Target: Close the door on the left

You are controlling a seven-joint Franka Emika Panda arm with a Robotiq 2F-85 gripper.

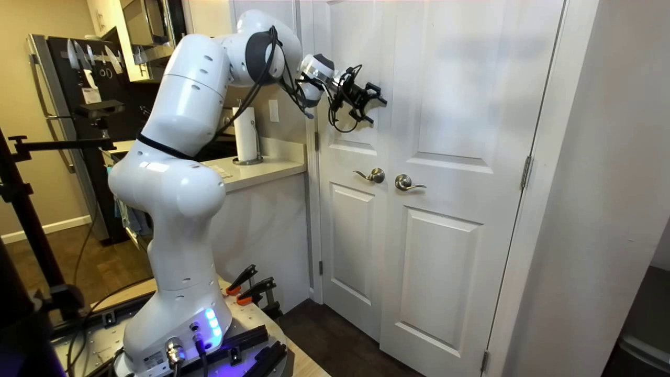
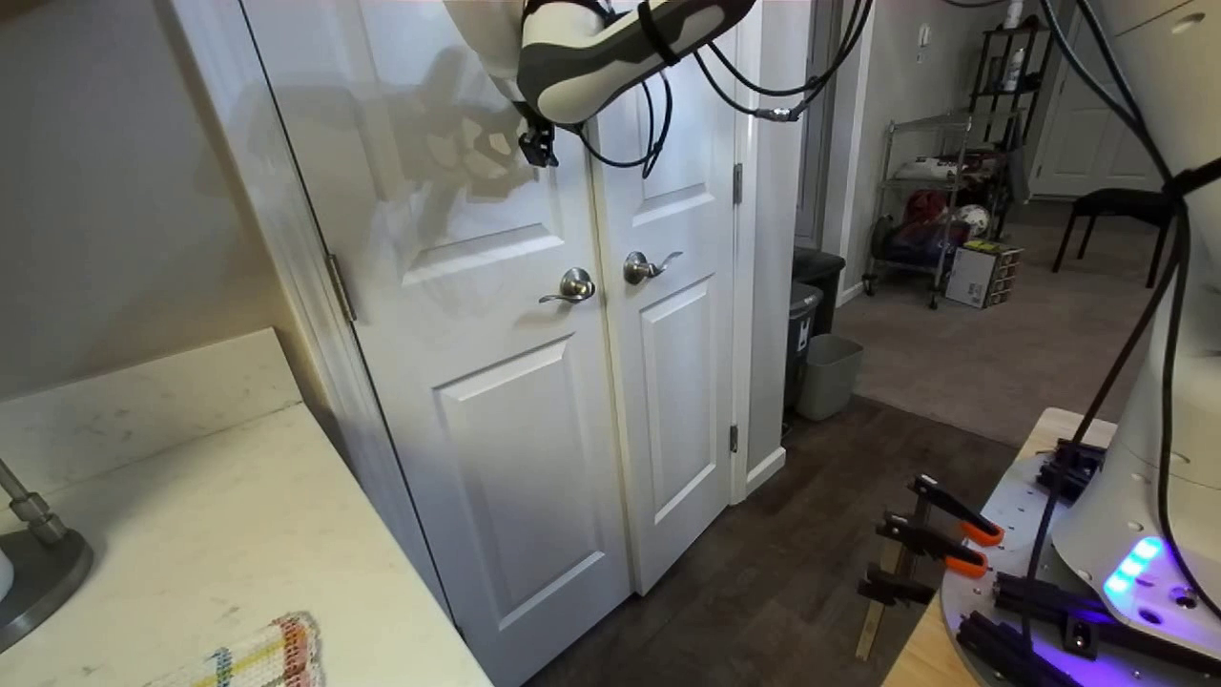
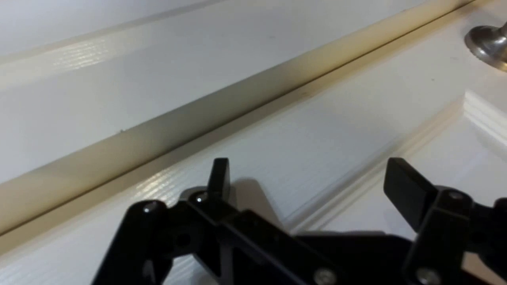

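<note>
The door, the white panelled left leaf, stands upright in both exterior views. Its silver lever handle is at its right edge. My gripper is in front of this leaf, above the handle, with its fingers toward the surface. In the wrist view, the gripper is open and empty, fingers wide apart over the leaf, casting a close shadow. I cannot tell whether the fingertips touch. The leaf sits slightly behind the edge of the right leaf. Part of the handle shows at upper right.
The matching right leaf has its own lever handle at its left edge. A counter with a paper towel roll adjoins the door frame on the left. Clamps stick out from the robot's table toward the doors.
</note>
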